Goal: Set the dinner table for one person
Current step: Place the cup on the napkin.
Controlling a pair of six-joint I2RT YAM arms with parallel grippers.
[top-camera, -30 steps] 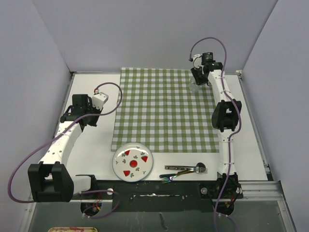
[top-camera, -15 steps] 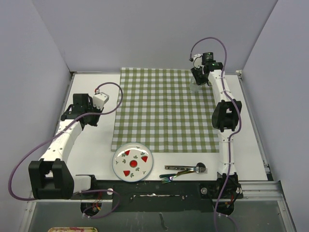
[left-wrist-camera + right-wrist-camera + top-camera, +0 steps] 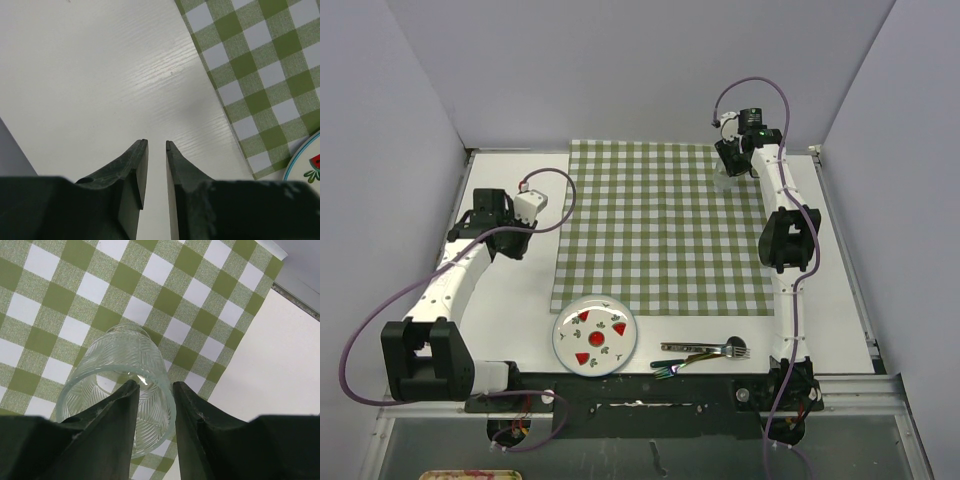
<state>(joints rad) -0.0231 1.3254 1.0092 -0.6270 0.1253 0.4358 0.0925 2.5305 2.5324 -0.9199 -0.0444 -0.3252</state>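
Now right jaws (image 3: 153,385) straddle one wall of the glass (image 3: 112,357), grip unclear; left jaws (image 3: 156,145) parted, empty

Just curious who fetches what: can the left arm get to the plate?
Probably yes: the plate lies at the near edge, close to the base of the left arm, nothing stands between them, and the left gripper is empty.

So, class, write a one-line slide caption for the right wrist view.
Right end effector poised at the rim of a ribbed glass standing on the green-checked cloth.
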